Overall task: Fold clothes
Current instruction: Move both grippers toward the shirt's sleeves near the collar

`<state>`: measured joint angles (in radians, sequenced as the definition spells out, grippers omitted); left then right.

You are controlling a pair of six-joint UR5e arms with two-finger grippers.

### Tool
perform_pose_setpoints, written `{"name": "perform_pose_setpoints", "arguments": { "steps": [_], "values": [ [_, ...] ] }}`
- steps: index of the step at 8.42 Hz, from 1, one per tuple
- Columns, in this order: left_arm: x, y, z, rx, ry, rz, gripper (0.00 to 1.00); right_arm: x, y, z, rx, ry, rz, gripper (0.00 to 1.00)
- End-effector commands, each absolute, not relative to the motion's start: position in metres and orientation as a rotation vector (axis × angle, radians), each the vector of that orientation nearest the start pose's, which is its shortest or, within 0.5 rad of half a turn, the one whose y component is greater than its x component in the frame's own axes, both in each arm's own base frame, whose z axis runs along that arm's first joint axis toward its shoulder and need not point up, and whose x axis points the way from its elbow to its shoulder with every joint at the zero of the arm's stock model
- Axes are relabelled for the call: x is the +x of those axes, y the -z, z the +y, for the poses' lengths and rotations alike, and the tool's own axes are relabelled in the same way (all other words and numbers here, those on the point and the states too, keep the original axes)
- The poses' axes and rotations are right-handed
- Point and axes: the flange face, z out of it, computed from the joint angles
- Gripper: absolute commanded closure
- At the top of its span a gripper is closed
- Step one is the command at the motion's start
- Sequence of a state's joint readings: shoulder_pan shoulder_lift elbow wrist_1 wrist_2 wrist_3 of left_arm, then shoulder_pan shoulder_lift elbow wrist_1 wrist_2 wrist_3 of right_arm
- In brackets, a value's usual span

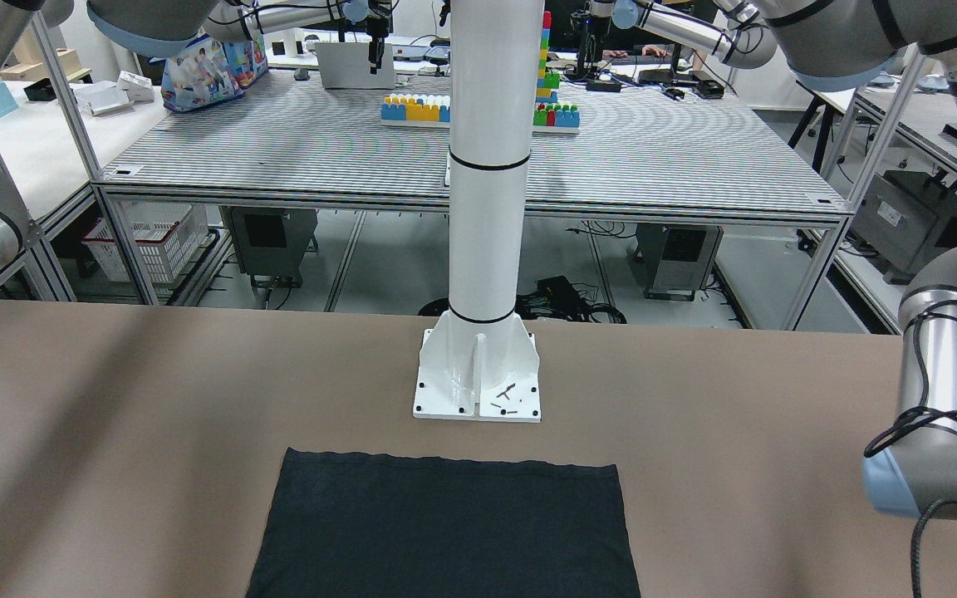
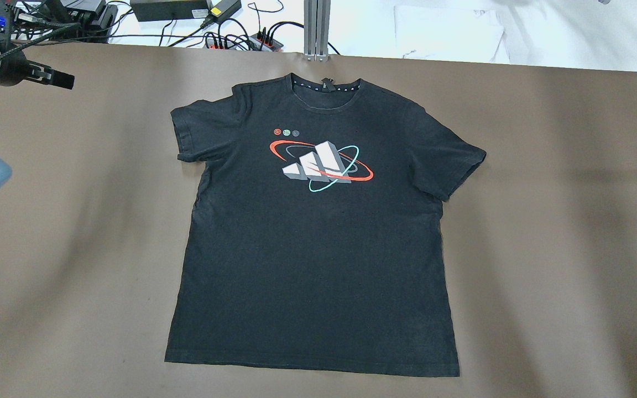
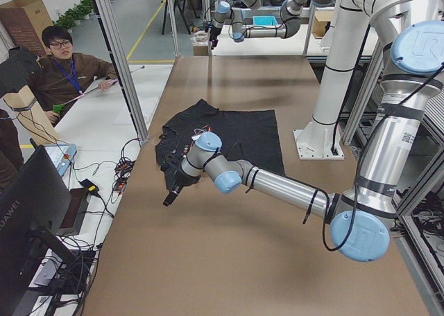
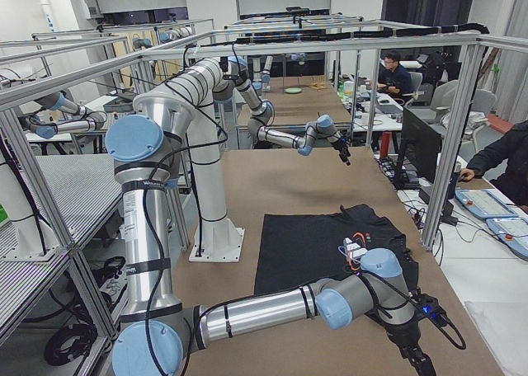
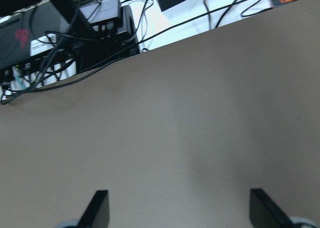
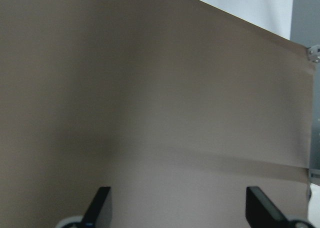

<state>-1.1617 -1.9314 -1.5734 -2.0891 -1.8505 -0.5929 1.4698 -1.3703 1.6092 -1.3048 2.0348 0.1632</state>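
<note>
While left jaws and right jaws hang spread wide and empty over the counter [image 2: 573,249], a white post [image 1: 487,208] stands near the hem of a black T-shirt [image 2: 318,265], flat mid-counter, red-and-teal print up.

Brown table [image 2: 573,232] fills overhead view. White post [image 1: 488,166] stands upright on bolted white base plate [image 1: 445,390] at table's edge; small dark bits [image 1: 505,397] lie on plate. Behind post, striped-top table [image 1: 279,149] carries coloured toy blocks [image 1: 416,108]. White basket [image 1: 150,241] sits on floor below. Cables and power adapters [image 2: 169,8] lie beyond brown table's far edge. Seated person [image 3: 66,73] at side desk, dark monitor [image 3: 28,212] nearer camera.
</note>
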Motion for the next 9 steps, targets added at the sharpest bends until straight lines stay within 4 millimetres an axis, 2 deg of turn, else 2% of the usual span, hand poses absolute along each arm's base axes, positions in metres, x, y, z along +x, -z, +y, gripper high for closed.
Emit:
{"name": "perform_pose_setpoints", "arguments": {
  "steps": [1,2,3,4,5,6,7,8,9],
  "values": [
    [0.188,-0.37,-0.662,0.624,0.078,0.766,0.0,-0.021,-0.503,-0.625,0.424,-0.025,-0.672,0.06],
    [0.197,-0.373,-0.671,0.637,0.094,0.795,0.0,-0.041,-0.509,-0.628,0.423,-0.045,-0.697,0.06],
    [0.219,-0.377,-0.678,0.631,0.102,0.839,0.0,-0.061,-0.509,-0.636,0.428,-0.051,-0.721,0.06],
    [0.242,-0.371,-0.685,0.626,0.11,0.866,0.0,-0.077,-0.503,-0.647,0.42,-0.071,-0.74,0.06],
    [0.266,-0.36,-0.689,0.612,0.113,0.882,0.0,-0.112,-0.487,-0.655,0.401,-0.097,-0.778,0.06],
    [0.28,-0.351,-0.697,0.605,0.116,0.891,0.0,-0.149,-0.472,-0.654,0.387,-0.123,-0.815,0.06],
    [0.293,-0.343,-0.705,0.626,0.127,0.868,0.0,-0.168,-0.468,-0.654,0.386,-0.125,-0.831,0.06],
    [0.304,-0.34,-0.711,0.647,0.132,0.865,0.0,-0.181,-0.475,-0.655,0.395,-0.135,-0.83,0.06],
    [0.309,-0.34,-0.717,0.646,0.141,0.875,0.0,-0.203,-0.48,-0.654,0.402,-0.161,-0.843,0.06]
  ]
}}
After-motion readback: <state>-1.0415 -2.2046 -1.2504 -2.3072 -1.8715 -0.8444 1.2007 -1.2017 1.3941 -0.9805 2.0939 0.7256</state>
